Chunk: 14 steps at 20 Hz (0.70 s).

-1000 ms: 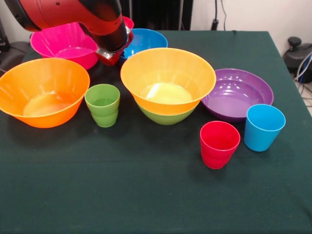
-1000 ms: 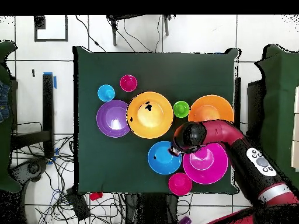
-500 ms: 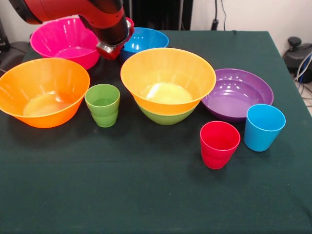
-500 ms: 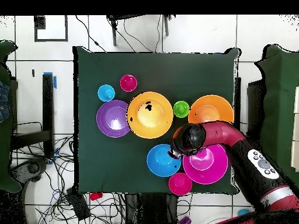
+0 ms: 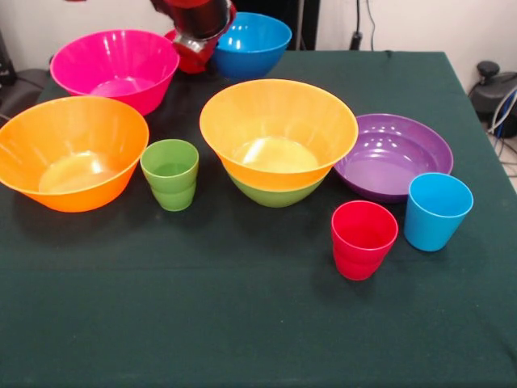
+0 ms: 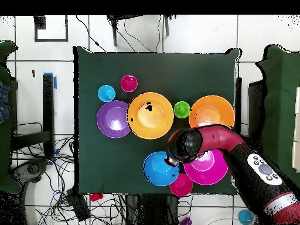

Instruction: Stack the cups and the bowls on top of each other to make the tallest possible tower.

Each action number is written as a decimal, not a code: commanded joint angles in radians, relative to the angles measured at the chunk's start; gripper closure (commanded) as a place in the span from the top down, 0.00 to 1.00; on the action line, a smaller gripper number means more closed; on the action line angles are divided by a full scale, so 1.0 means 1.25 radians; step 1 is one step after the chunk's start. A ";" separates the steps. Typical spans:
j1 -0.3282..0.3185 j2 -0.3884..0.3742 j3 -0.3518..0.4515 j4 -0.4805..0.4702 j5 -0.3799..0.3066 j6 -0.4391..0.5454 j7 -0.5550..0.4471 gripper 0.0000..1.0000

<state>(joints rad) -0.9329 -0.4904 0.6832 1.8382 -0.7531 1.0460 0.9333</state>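
My gripper (image 5: 203, 39) is shut on the near-left rim of the medium blue bowl (image 5: 254, 42) and holds it off the table at the back; it also shows in the overhead view (image 6: 173, 159) beside that bowl (image 6: 157, 169). The tower (image 5: 279, 133) is a large orange bowl nested in the green bowl (image 5: 275, 194) at mid table. The green cup (image 5: 170, 174) stands left of it. The red cup (image 5: 363, 238) and light blue cup (image 5: 437, 210) stand at the front right. The small red bowl (image 6: 180, 185) sits near the robot's table edge.
The second large orange bowl (image 5: 71, 149) sits at the left, with the large pink bowl (image 5: 113, 69) behind it. The shallow purple bowl (image 5: 393, 153) sits right of the tower. My arm (image 6: 234, 149) reaches over the pink bowl.
My gripper has risen and drawn back toward the robot's side, taking the blue bowl up off the table with it. The other bowls and cups have not moved.
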 commanded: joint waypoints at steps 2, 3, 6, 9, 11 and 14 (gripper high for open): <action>0.048 -0.070 0.033 0.076 0.070 -0.054 0.079 0.00; 0.047 -0.080 0.046 0.078 0.095 -0.046 0.075 0.00; 0.042 -0.107 0.070 0.084 0.153 -0.034 0.070 0.00; 0.038 -0.134 0.098 0.079 0.221 -0.023 0.070 0.00; 0.035 -0.152 0.115 0.079 0.259 -0.025 0.066 0.00; 0.035 -0.173 0.132 0.074 0.308 -0.027 0.070 0.00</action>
<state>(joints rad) -0.9183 -0.6324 0.7566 1.9034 -0.4900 1.0460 0.9335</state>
